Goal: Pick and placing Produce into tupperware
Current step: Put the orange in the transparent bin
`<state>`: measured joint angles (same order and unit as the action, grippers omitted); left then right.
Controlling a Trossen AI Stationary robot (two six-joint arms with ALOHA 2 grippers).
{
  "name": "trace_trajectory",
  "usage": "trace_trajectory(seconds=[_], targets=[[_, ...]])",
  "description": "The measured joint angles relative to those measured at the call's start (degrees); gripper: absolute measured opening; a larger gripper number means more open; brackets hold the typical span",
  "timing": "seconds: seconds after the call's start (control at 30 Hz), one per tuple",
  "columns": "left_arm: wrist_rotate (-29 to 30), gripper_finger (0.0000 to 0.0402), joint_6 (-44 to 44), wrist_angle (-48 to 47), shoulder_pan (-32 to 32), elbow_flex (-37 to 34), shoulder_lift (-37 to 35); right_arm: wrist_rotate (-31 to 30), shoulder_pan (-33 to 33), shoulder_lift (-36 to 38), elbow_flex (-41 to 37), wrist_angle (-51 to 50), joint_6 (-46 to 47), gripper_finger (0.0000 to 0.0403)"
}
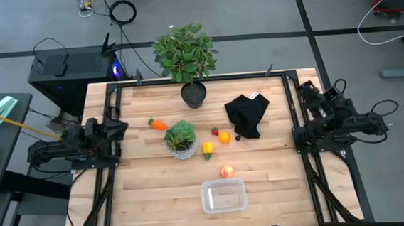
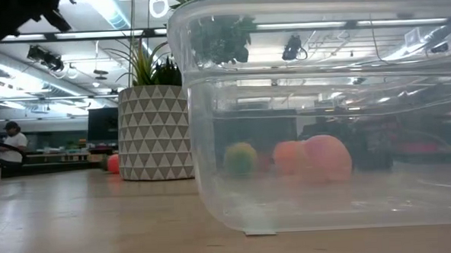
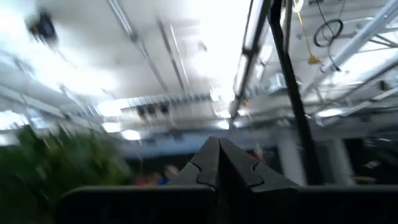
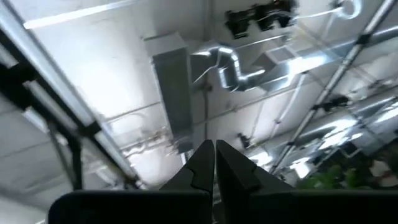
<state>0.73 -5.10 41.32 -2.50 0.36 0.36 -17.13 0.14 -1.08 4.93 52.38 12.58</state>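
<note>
The clear tupperware sits near the table's near edge and fills the low view. The produce lies on the wood: the carrot left of the white pot, the strawberry, the orange ball, the yellow piece and the peach piece just beyond the container. My left gripper is folded back at the table's left edge, my right gripper at the right edge. Both are shut, pointing up at the ceiling, far from the produce.
A succulent in a white patterned pot stands mid-table. A black pot with a tall plant stands at the far edge. A black cloth lies right of centre. Bare wood lies either side of the tupperware.
</note>
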Motion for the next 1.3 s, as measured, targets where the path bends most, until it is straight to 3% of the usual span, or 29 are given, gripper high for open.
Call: trace_trajectory(seconds=[0.17, 0.37, 0.47, 0.6, 0.8, 1.1, 1.3], targets=[[1.14, 0.0017, -1.55, 7.51, 0.00, 0.00, 0.00, -5.27, 0.00, 0.00, 3.85, -1.11, -3.46, 0.0022], [1.62, 0.0022, 1.73, 13.86, 0.00, 0.00, -0.02, -11.02, 0.00, -1.70, 11.81, -13.21, 5.15, 0.0022], [2.92, 0.0017, 1.84, 16.33, 0.00, 0.16, -0.04, -12.76, 0.00, -7.04, 17.31, -22.09, 8.53, 0.0022], [6.51, 0.0011, 3.02, 14.67, 0.00, 3.72, 0.00, -15.37, 0.00, -18.16, 25.46, -23.34, 6.88, 0.0022], [13.93, 0.0027, 1.61, -7.14, 0.00, 17.12, 3.05, -12.60, -2.30, -32.18, 40.31, -36.33, 4.96, 0.0022], [20.00, 0.0074, -4.95, -36.86, -0.01, 45.17, 19.78, 6.51, -12.25, -46.25, 63.03, -66.31, 8.20, 0.0022], [21.54, 0.0115, -4.59, -54.29, -0.01, 63.05, 32.45, 15.43, -14.80, -52.49, 70.36, -80.60, 11.32, 0.0022]])
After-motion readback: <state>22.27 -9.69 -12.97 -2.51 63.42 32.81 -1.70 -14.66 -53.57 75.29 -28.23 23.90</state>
